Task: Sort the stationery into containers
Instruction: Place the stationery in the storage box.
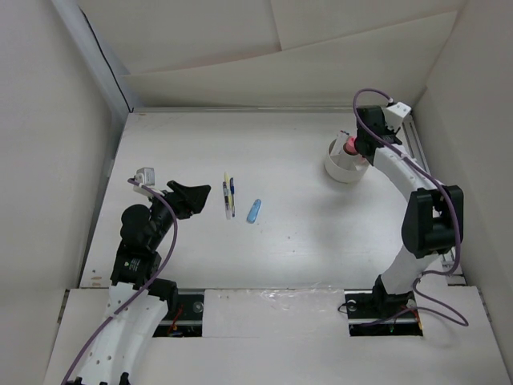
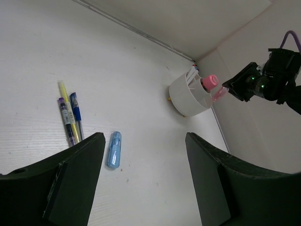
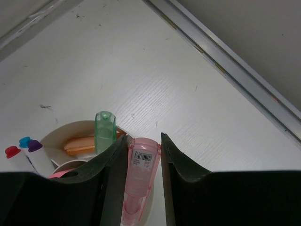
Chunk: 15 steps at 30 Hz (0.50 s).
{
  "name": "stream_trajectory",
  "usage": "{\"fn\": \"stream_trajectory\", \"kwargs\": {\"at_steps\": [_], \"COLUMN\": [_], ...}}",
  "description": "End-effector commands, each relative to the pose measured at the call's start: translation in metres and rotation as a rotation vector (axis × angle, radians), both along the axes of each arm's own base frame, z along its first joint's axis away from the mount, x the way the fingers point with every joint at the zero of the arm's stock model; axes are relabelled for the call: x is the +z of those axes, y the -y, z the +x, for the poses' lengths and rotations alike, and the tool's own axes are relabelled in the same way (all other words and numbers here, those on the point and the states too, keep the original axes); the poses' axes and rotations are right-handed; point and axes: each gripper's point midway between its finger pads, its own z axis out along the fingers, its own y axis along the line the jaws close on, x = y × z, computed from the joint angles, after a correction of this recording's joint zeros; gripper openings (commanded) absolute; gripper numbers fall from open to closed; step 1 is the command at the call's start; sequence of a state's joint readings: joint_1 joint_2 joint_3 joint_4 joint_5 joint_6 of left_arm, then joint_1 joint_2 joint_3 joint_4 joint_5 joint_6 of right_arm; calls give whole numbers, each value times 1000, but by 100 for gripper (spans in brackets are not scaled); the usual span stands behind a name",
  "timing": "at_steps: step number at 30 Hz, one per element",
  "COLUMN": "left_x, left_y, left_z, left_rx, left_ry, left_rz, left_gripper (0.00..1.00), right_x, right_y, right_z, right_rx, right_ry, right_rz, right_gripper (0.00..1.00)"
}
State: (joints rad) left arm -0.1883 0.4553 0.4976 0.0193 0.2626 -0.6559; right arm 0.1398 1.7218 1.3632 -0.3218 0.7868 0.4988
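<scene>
The white cup [image 1: 343, 167] stands at the far right. My right gripper [image 1: 365, 149] hovers at its right rim, shut on a pink marker [image 3: 140, 172] that points down over the rim. In the right wrist view a green marker [image 3: 104, 133] stands in the cup [image 3: 56, 135] and an orange marker [image 3: 80, 145] lies inside. A pink rounded piece [image 2: 209, 82] sticks up from the cup [image 2: 186, 96]. A yellow pen [image 2: 67, 109], a blue pen [image 2: 76, 116] and a blue marker [image 2: 114, 149] lie on the table. My left gripper [image 2: 143, 141] is open and empty, left of the pens.
A third dark pen [image 2: 66, 121] lies next to the yellow one. Red, blue and purple pen caps [image 3: 21, 147] poke up from the cup's far compartment. White walls enclose the table; a metal rail [image 3: 225, 61] runs along the right wall near the cup.
</scene>
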Motion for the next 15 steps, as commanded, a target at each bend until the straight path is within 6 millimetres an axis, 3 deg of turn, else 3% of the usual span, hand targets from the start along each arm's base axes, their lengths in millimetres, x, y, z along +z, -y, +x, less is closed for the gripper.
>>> {"fn": "stream_trajectory", "kwargs": {"at_steps": [1, 8, 15], "left_x": [10, 10, 10], "left_y": [4, 4, 4], "left_z": [0, 0, 0], "left_rx": [-20, -20, -20], "left_ry": [48, 48, 48], "left_rz": [-12, -12, -12], "left_gripper": [66, 66, 66], "right_x": [42, 14, 8], "right_y": [0, -2, -9], "right_z": [12, 15, 17], "right_rx": [-41, -64, -77], "right_ry": [152, 87, 56], "right_rz": [1, -43, -83], "right_gripper": [2, 2, 4]}}
